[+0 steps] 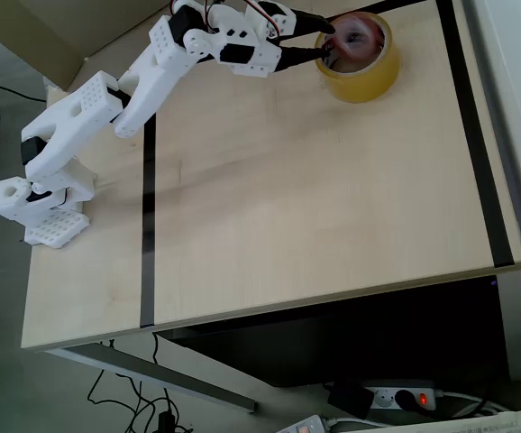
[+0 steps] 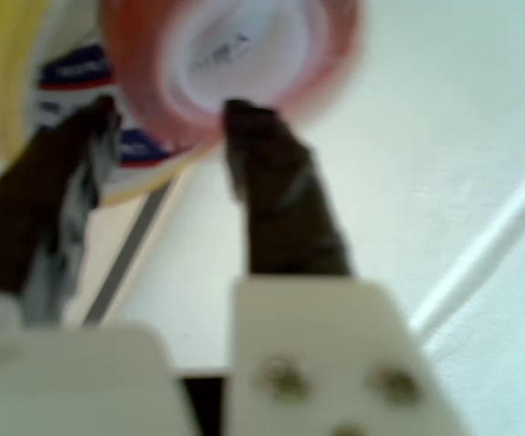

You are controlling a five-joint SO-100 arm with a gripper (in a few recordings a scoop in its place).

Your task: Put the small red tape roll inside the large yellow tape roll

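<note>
Claw (image 2: 167, 123) of the white arm has let go of the small glossy red tape ring (image 2: 235, 54), its dark fingers opening. In the overhead view that ring (image 1: 355, 38) sits over, perhaps partly within, the wide translucent yellow tape roll (image 1: 369, 83) at the pale wooden surface's (image 1: 315, 207) far edge.

The large yellow tape roll (image 1: 361, 79) is showing translucent amber, the small red tape roll (image 2: 231, 54) glossy red, the surface (image 1: 306, 207) pale wood with black stripes.

Your gripper (image 2: 167, 123) has let go of the blurred red tape roll (image 2: 231, 54), its dark fingers opening, with the yellow tape roll (image 2: 26, 73) just behind.
</note>
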